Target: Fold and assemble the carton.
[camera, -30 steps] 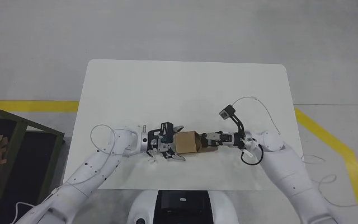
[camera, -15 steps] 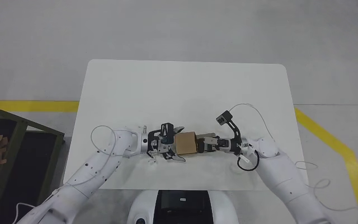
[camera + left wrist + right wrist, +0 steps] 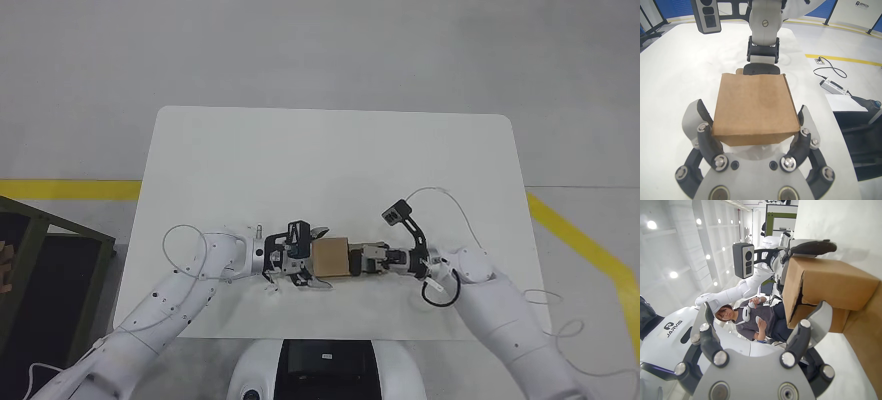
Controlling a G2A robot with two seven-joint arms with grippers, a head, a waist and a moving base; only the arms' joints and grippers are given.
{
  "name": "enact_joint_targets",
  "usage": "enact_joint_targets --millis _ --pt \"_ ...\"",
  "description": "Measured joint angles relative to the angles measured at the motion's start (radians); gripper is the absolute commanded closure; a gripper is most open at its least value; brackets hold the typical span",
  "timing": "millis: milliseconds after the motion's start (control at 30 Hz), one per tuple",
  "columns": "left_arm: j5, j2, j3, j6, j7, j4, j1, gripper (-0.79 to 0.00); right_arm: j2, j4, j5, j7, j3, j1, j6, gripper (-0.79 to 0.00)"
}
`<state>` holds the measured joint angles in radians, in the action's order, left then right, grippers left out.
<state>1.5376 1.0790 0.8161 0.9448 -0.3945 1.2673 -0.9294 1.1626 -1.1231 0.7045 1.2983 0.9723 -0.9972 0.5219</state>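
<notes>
The jaws of the left gripper (image 3: 751, 109) are spread wide around the carton (image 3: 755, 106). Its two dark-padded fingers (image 3: 705, 115) are standing on opposite sides of the box's near end, one at each corner. The jaws of the right gripper (image 3: 764, 305) are standing spread wide and gripping nothing. One finger (image 3: 822, 313) is lying against the carton's other end, in front of a face where two flaps are meeting along a gaping seam. The other finger is hanging in the air, well apart from the box.

From above, the carton is sitting between the two grippers near the front edge of the table (image 3: 330, 150), about midway along that edge. The left gripper is touching its left end and the right gripper its right end. A long brown flap (image 3: 863, 336) is sticking out from the right end, just beside the right gripper. The carton's upper face is showing as plain and closed, and a pad of the right gripper is peeking over its far edge. Whether the box is resting on the table or hanging just above it, I cannot tell.
</notes>
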Motion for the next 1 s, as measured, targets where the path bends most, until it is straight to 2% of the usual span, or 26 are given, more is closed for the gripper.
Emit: enact_joint_targets --millis 1000 --pt "0.04 -0.002 -0.007 0.041 -0.027 0.004 0.0 -0.785 0.032 0.034 0.016 0.005 -0.05 0.022 -0.005 -0.785"
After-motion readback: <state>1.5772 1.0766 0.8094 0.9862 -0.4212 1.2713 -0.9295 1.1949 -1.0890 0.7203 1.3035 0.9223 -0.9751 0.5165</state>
